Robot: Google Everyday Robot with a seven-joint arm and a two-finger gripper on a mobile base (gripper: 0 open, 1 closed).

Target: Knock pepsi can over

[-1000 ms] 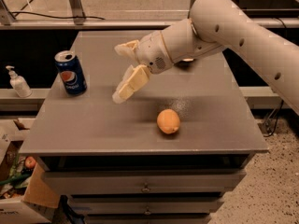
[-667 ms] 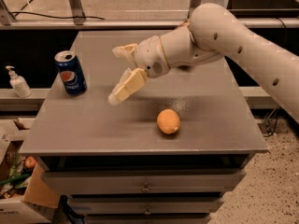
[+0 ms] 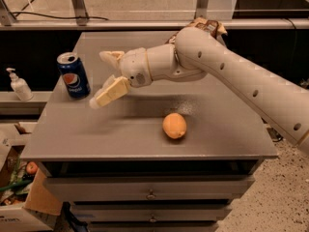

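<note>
1. Pepsi can (image 3: 74, 75) stands upright on the table (image 3: 145, 146); claw (image 3: 99, 79), spread open and empty, hovers just beside the can.
2. Sweeping too high may skim over it.
3. Hard shove may roll it off the table edge beyond the can.

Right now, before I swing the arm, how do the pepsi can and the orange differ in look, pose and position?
The pepsi can is a blue cylinder standing upright; the orange is a round orange fruit. The can stands taller than the orange. The can sits back left on the table, just left of the open gripper; the orange lies nearer the front, right of the gripper. Both rest on the table, and neither is gripped.
</note>
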